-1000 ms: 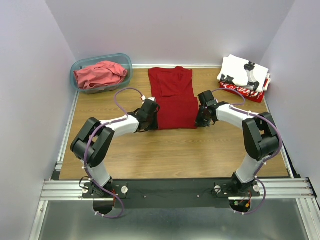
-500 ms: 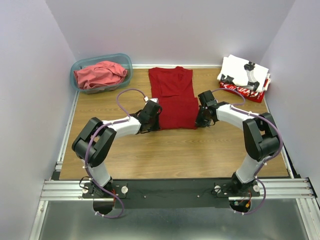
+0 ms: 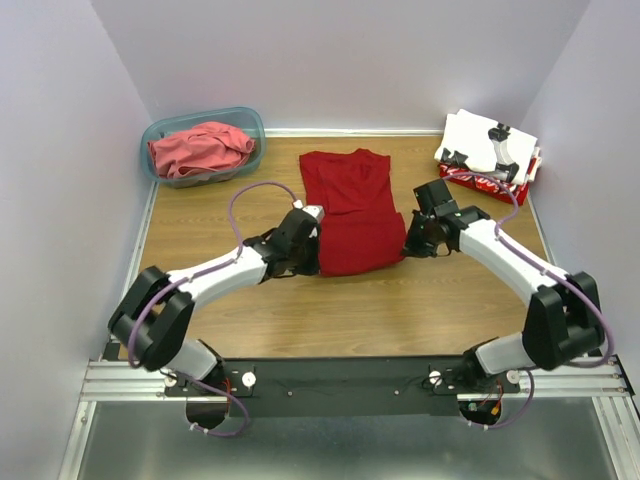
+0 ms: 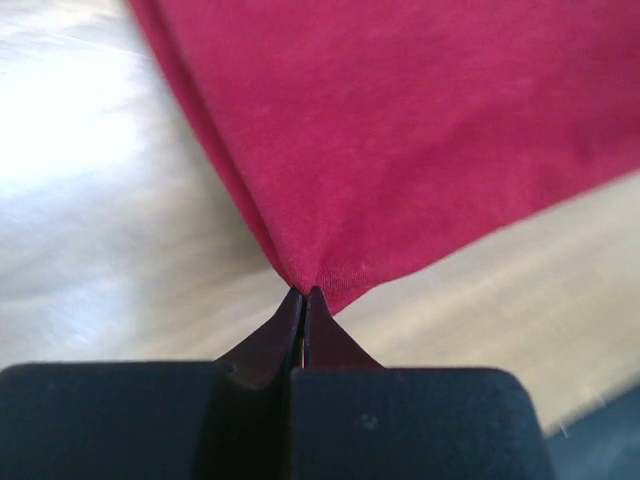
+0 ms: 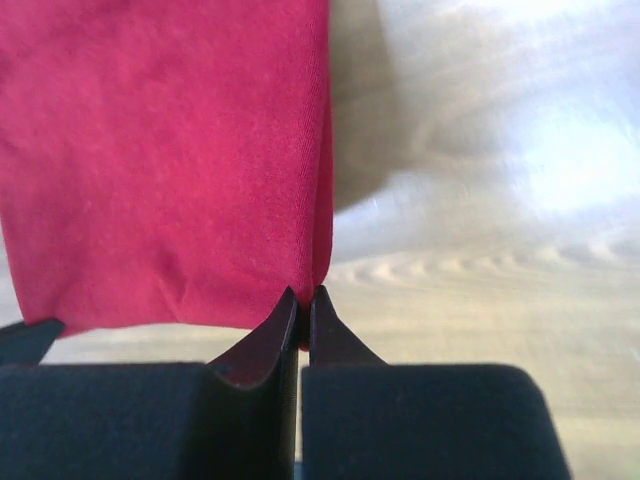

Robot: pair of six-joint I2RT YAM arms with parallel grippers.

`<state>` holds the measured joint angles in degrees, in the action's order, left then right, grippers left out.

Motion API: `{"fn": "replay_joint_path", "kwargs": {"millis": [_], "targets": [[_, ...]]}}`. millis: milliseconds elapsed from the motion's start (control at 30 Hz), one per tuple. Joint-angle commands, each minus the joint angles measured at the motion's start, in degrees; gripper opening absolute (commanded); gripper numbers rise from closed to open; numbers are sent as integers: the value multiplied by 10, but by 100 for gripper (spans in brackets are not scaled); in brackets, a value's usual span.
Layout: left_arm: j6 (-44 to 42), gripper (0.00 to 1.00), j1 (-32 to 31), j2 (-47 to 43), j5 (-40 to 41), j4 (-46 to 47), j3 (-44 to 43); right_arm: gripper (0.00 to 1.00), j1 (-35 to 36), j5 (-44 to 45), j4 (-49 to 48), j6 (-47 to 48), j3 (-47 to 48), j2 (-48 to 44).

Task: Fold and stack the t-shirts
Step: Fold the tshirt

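Ideally, the near corners of the deep red t-shirt, clamped by the left gripper and right gripper, should be raised level and together.

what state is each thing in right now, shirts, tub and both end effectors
deep red t-shirt: laid out, sides folded in, near corners pinched
coral t-shirt: crumpled inside the tub
teal tub: upright, holding the coral t-shirt
white printed t-shirt: folded, top of the stack
red lettered t-shirt: folded, under the white one
left end effector: shut on one near corner
right end effector: shut on the other near corner
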<state>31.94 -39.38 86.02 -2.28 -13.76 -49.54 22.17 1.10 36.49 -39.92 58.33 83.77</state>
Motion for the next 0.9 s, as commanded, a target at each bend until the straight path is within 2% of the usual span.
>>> {"fn": "replay_joint_path", "kwargs": {"millis": [0, 167, 433, 667, 867], "targets": [[5, 0, -31, -66, -39, -53, 23, 1, 6, -8, 94, 7, -11, -53], [52, 0, -64, -169, -57, -98, 39, 1, 30, -8, 169, -10, 1, -112], [133, 0, -119, -276, -61, -175, 25, 1, 95, 8, 283, -75, 43, -174], [199, 0, -163, -328, -63, -217, 8, 1, 123, 20, 385, -119, 111, -206], [254, 0, -207, -349, -49, -241, -9, 0, 124, 30, 430, -138, 170, -213]]}}
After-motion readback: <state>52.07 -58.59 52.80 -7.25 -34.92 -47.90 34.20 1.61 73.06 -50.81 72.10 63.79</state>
